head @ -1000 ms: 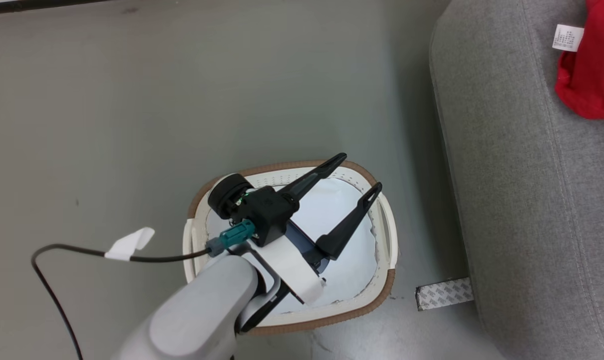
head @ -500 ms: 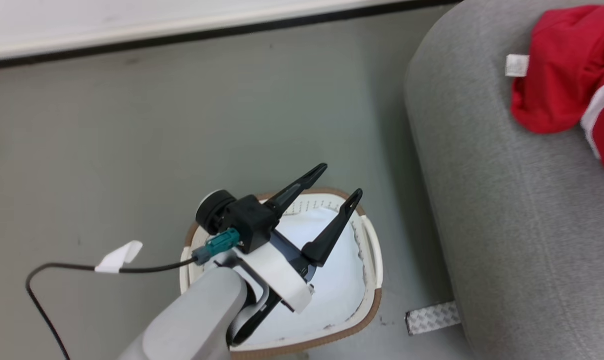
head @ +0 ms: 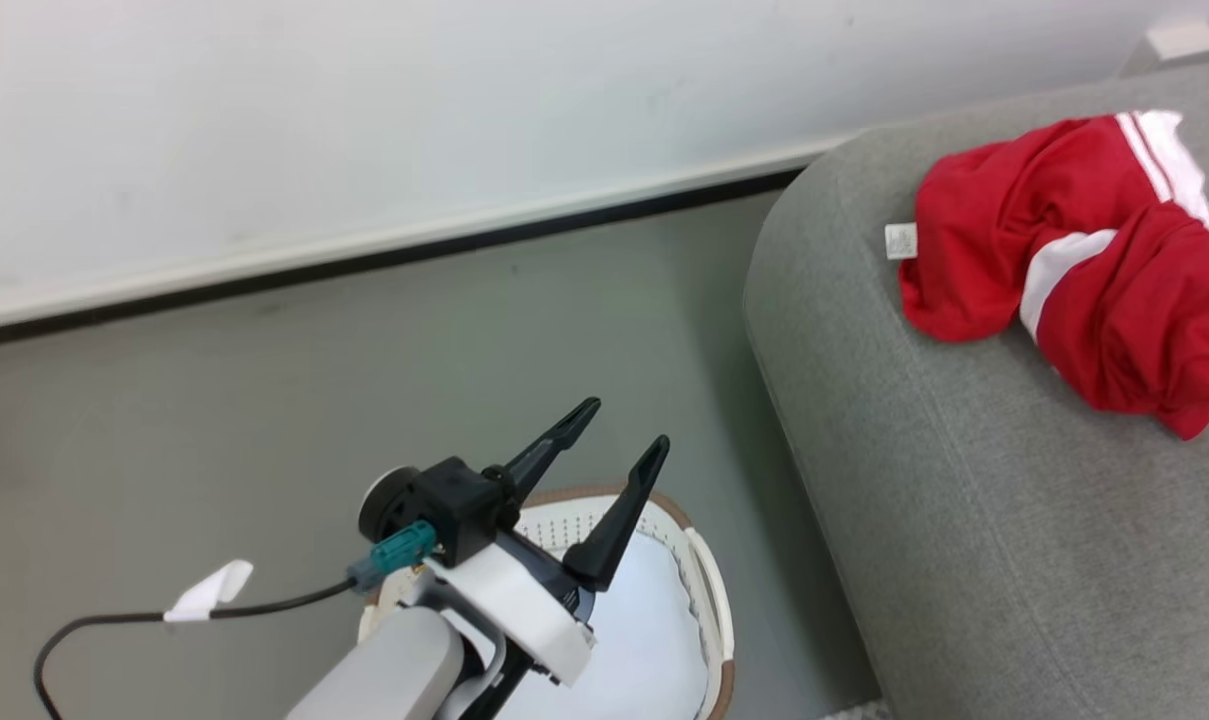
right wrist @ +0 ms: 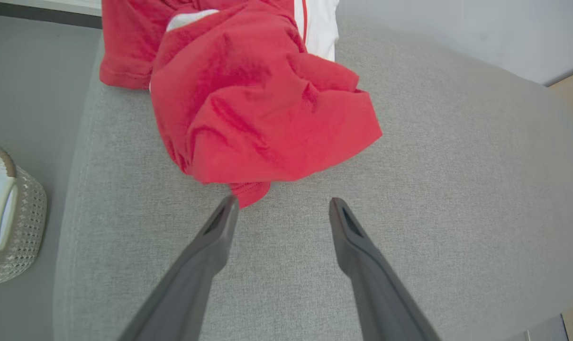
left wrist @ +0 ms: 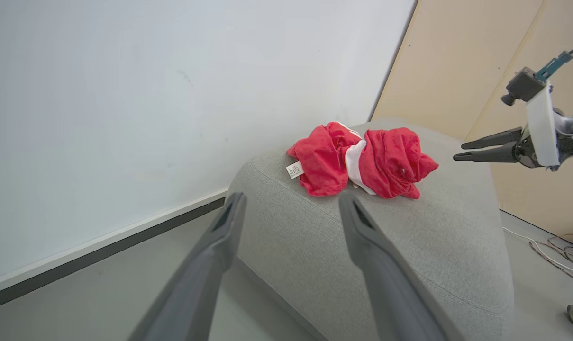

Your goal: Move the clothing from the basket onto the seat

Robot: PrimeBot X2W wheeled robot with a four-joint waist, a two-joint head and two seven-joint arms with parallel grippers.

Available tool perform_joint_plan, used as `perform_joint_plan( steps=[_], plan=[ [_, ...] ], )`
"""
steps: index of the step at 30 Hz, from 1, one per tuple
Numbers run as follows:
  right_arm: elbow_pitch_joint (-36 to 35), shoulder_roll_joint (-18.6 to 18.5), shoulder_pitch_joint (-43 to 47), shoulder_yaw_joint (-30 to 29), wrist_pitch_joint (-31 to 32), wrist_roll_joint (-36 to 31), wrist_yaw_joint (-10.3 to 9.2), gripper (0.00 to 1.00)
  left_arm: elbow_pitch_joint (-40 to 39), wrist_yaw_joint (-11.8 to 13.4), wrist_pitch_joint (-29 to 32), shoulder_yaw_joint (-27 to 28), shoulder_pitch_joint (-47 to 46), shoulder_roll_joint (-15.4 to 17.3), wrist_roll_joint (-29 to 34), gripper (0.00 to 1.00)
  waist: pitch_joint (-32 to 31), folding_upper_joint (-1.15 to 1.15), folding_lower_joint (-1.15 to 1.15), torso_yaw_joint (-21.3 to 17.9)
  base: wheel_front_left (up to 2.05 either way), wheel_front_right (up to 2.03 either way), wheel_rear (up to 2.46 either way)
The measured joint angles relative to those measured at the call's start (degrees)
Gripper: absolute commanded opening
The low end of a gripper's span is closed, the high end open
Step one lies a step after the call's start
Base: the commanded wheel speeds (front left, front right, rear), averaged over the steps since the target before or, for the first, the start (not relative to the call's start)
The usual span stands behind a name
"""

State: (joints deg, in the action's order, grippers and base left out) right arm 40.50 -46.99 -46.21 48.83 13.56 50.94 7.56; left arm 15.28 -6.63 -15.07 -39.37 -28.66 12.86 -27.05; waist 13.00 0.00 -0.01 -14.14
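The clothing (head: pixel 1064 260) lies bunched at the seat's (head: pixel 964 500) corner; right gripper (right wrist: pixel 284 200) spread just beside it, left gripper (head: pixel 627 422) spread above the basket (head: pixel 706 590).

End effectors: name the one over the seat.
The right end effector, open over the seat beside the clothing; the left end effector is above the basket.

The basket (head: pixel 710 600) is cut off at bottom.

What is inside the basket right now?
A pale bluish-white sheet lies in the basket. The left pincer and its forearm cover the left part, and anything beneath the sheet is hidden. The red clothing lies on the seat.
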Motion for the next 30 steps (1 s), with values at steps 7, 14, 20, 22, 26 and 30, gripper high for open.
perform_joint_plan(
  steps=[7,14,20,22,26,30],
  plan=[
    [-6.80,-2.42,2.13,-1.14,-7.22,2.87,0.00,1.00,-1.47,0.88,-0.01,4.15,3.78,-0.13,-0.01,1.00,-4.97,0.00,0.00,0.86,0.00,0.00,0.00],
    [-10.93,-0.15,7.58,-7.54,-16.93,4.48,0.00,1.00,-3.07,2.53,-0.05,11.02,7.73,0.35,-0.01,1.00,-8.48,0.00,0.00,4.75,0.00,0.00,0.00],
    [-12.41,4.98,12.61,-13.57,-23.65,1.37,-0.01,1.00,-3.15,5.81,-0.07,18.51,13.12,0.87,-0.27,1.00,-11.26,0.00,0.00,8.39,0.00,0.00,0.00],
    [-12.68,7.33,15.42,-15.83,-25.39,-0.12,0.00,1.00,-3.23,6.62,-0.05,20.17,15.35,0.52,-0.37,1.00,-12.17,0.00,-0.01,9.62,0.00,0.00,0.00],
    [-13.13,11.71,20.40,-22.58,-27.82,-4.46,-0.01,1.00,-3.64,7.55,-0.07,23.83,18.45,-0.36,-0.21,1.00,-13.38,0.00,-0.01,12.08,0.00,0.00,0.00],
    [-15.81,19.44,26.24,-31.20,-28.41,-10.28,-0.01,1.00,-4.89,7.21,-0.07,28.05,21.12,-1.98,-0.29,1.00,-14.09,0.00,-0.01,13.54,0.00,0.00,0.00]
  ],
)
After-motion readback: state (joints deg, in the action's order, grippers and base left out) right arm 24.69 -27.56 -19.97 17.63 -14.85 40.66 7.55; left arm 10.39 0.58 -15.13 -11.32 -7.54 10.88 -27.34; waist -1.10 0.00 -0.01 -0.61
